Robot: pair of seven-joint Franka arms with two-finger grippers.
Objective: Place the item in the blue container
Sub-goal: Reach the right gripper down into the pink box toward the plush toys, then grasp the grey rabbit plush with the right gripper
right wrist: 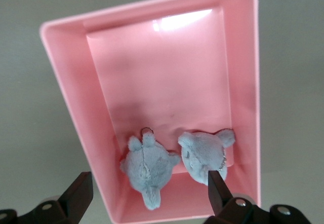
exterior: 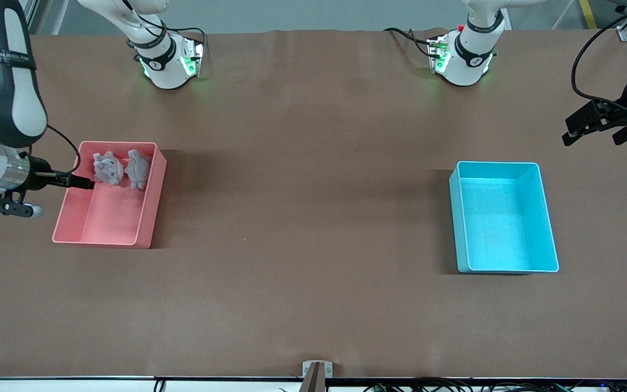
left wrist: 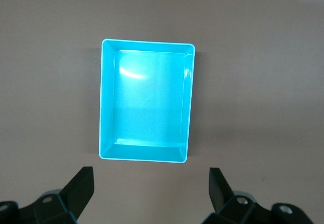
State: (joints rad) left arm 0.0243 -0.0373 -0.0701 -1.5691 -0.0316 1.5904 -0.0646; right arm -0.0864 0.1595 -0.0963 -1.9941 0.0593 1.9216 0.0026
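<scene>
Nearest us, the blue container (exterior: 547, 218) sits empty; our left gripper (exterior: 596, 129) hangs beside it, our right gripper (exterior: 77, 181) over the pink bin (exterior: 147, 212), both jaws apart.

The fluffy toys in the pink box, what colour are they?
Both plush toys are grey, clearest in the right wrist view.

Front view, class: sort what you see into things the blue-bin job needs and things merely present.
Needed: blue bin, empty; two grey plush toys; pink bin holding them; right gripper over the pink bin, open.

Merely present: brown table; left gripper, open, waiting.
</scene>
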